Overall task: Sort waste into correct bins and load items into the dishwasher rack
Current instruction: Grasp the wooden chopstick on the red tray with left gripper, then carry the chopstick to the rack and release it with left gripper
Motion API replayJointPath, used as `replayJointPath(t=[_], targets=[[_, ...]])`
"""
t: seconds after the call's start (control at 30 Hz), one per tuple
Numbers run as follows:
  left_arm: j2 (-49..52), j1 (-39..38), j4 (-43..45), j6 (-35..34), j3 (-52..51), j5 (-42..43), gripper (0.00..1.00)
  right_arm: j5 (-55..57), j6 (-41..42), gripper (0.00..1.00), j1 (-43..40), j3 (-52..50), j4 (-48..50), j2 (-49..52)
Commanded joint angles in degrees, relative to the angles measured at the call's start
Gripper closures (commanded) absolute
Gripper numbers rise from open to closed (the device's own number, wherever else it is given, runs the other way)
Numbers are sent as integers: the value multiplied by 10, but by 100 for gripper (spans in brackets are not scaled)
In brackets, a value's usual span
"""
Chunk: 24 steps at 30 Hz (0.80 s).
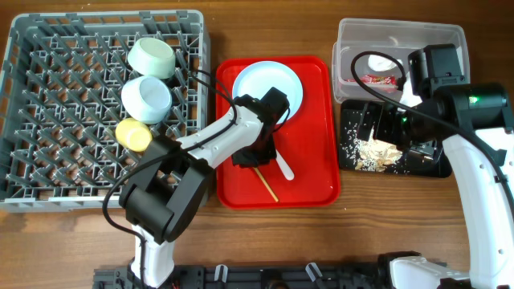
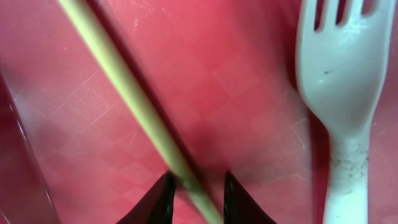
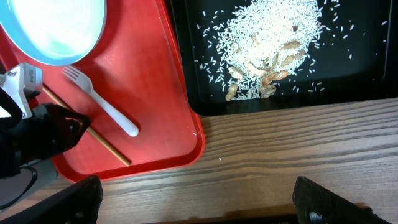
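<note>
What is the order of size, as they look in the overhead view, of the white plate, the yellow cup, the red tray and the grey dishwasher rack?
Largest to smallest:
1. grey dishwasher rack
2. red tray
3. white plate
4. yellow cup

Blurred chopsticks point(image 2: 118, 81) may be one or two.

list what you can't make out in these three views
- chopsticks: overhead, the left arm covers all but one end; one stick or two is unclear.
- left gripper: left wrist view, blurred close-up; its jaws flank the stick, contact unclear.
- fork: left wrist view, tines and handle cut off by the edges.
- clear tub: overhead, the right arm hides part of its contents.
</note>
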Motion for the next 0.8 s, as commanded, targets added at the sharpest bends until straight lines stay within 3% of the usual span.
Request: replayJointPath(t=[0.0, 0.07, 0.27, 0.4, 0.6, 0.77], targets=[[17, 0, 2, -8, -24, -16, 88, 8, 5, 1, -2, 9, -1, -2], [17, 2, 2, -8, -24, -16, 96, 5, 5, 1, -2, 9, -1, -2], [12, 24, 2, -8, -23, -16, 96, 4, 5, 2, -2, 9, -3, -2], [-44, 44, 2, 1, -19, -21, 96, 4, 5, 2, -2, 9, -4, -2], [-196, 70, 6, 145, -5, -59, 96, 4, 3, 1, -2, 9, -4, -2], [-295, 149, 26, 313, -5, -68, 96, 4, 3, 2, -2, 9, -3, -2]])
